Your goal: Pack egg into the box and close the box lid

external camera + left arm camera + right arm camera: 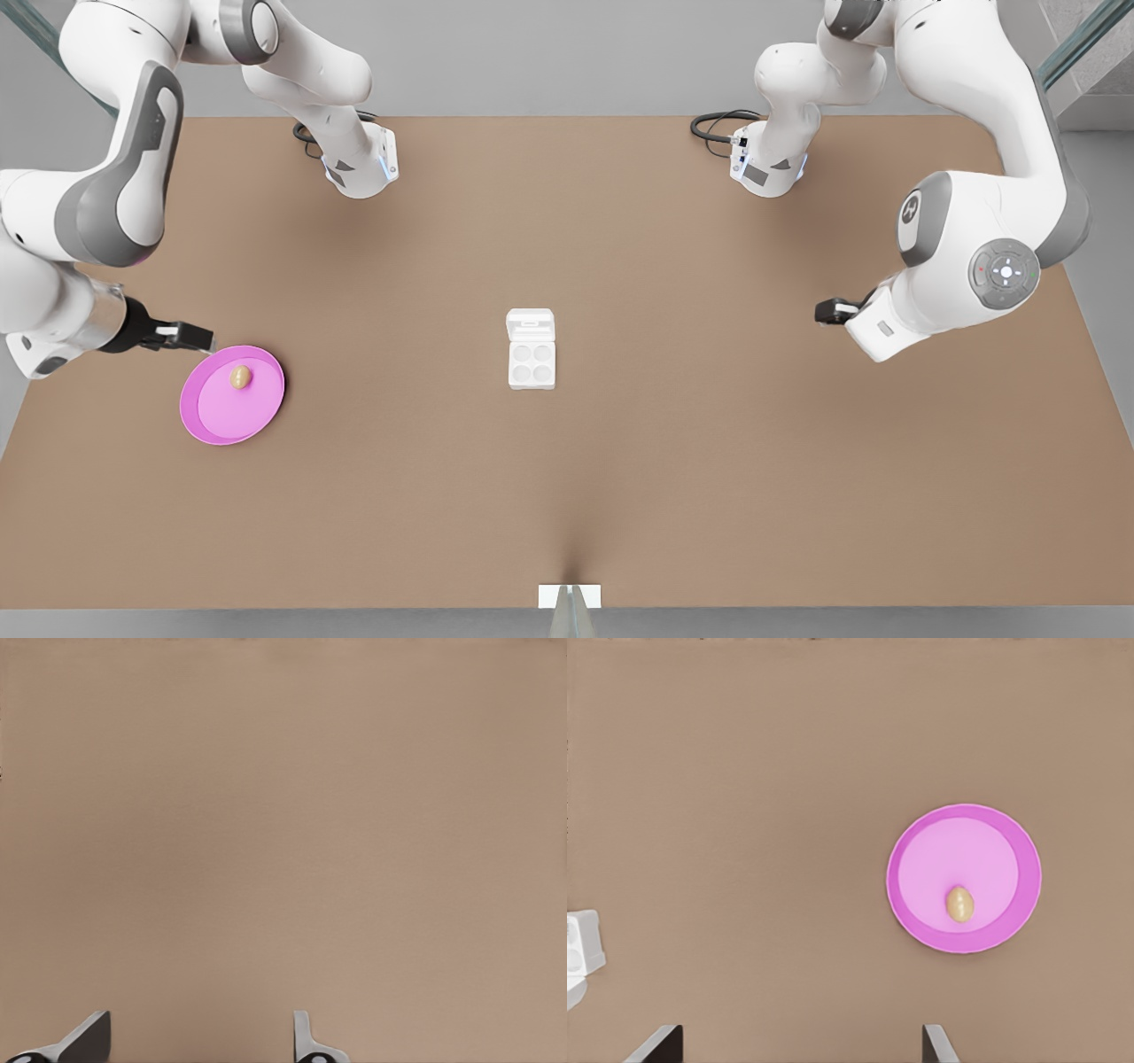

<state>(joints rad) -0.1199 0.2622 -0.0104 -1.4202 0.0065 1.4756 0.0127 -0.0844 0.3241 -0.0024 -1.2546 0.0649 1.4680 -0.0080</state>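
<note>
Egg [240, 377] unpacked on pink plate [208, 416]; box [532, 363] mid-surface, cups empty, box lid [531, 324] open. Right hand [197, 337] by plate, left hand [826, 311] waiting apart, both spread, empty. All steps left

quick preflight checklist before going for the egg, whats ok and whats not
1. Egg lies free on the pink plate: ok.
2. Box has all four cups bare: ok.
3. Box lid is folded back flat, open: ok.
4. Right gripper has its fingers spread; it is the one by the plate at the front view's left: ok.
5. Right gripper is directly over the egg: not ok, it sits beside the plate's edge.
6. Left gripper is open over bare table, waiting at the front view's right, away from the box: ok.
</note>
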